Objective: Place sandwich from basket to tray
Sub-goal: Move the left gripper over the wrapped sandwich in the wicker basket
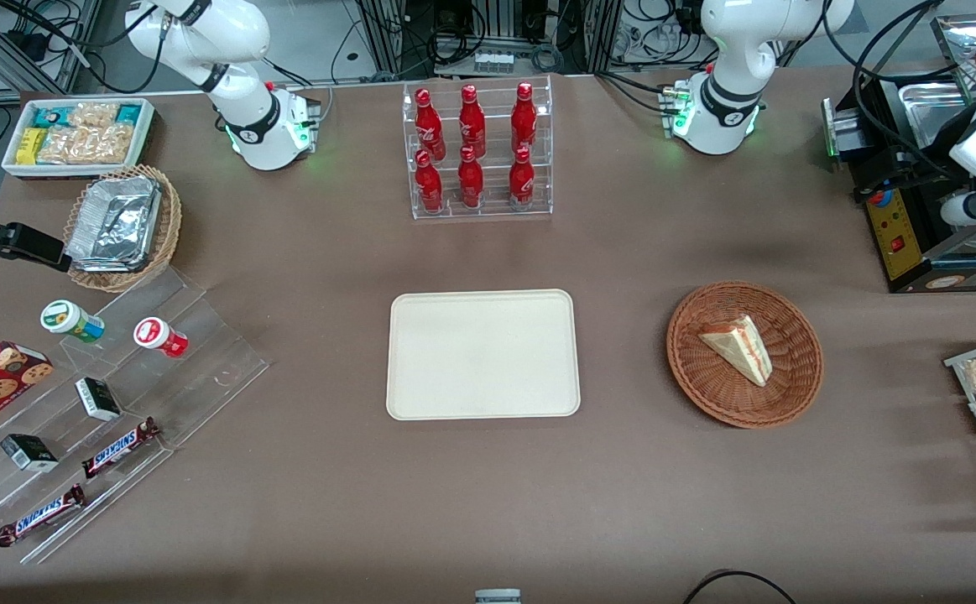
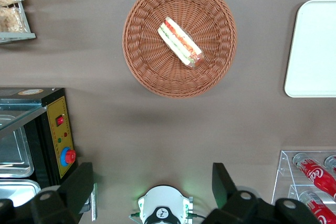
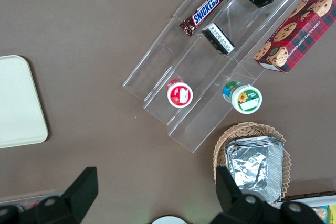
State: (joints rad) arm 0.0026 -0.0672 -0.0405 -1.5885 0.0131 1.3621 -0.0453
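— Where's the claw (image 2: 152, 190) right now?

— Up high, well above the table (image 1: 488, 503) at the working arm's end. Its two dark fingers (image 2: 79, 184) are spread wide apart, nothing between them. From the wrist camera you look straight down past them onto the brown cloth.

— And the sandwich (image 1: 738, 345)?

— Far below the claw, lying in the basket (image 1: 706, 394), the reddish woven one. It's a pale wedge resting on its side, the red and green filling edge showing clearly from the wrist view. It sits roughly in the middle of the basket, touching the weave, well clear of the fingers.

— The tray (image 1: 482, 353)?

— Farther from the claw than the basket is, toward the parked arm's end, flat on the table and bare. Basket and tray are apart, brown cloth between them.

— Anything else close to the claw?

— A black box with a yellow panel (image 1: 895, 231) stands off to one side of it. The rack of red bottles (image 1: 475, 151) stands farther from the front camera than the tray.
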